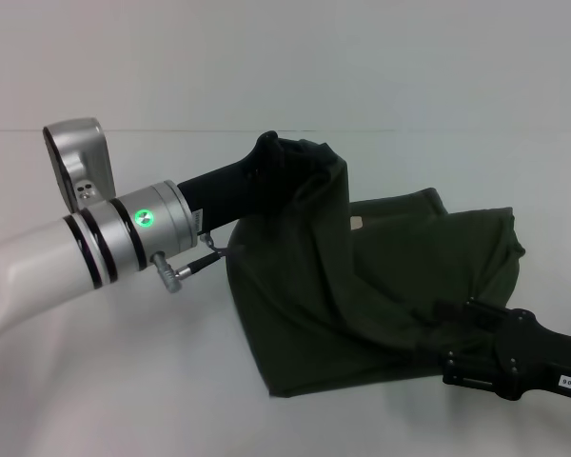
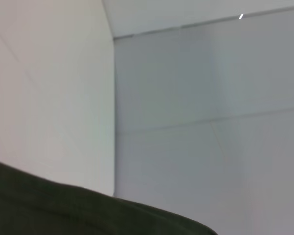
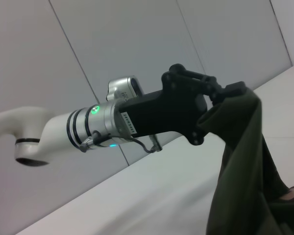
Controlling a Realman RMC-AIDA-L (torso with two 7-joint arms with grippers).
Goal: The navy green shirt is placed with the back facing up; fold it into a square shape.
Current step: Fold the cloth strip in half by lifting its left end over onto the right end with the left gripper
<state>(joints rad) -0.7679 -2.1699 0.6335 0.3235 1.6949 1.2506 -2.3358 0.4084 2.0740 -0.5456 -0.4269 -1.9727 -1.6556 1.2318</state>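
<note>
1. Left gripper (image 1: 274, 152) is up high, pinching one edge of the shirt (image 1: 362, 295), which hangs from it down to the table (image 1: 95, 381).
2. Right gripper (image 1: 449, 319) is low at the far side, buried in cloth; it's open, not gripping.
3. The fold line, I'd judge, runs between them.

A bare robot test space, lab-like, is showing here: a plain white surface (image 1: 95, 381) is stretching under the robot's white arm (image 1: 48, 262), and pale seamed wall panels (image 3: 137, 44) are rising right behind that arm.
</note>
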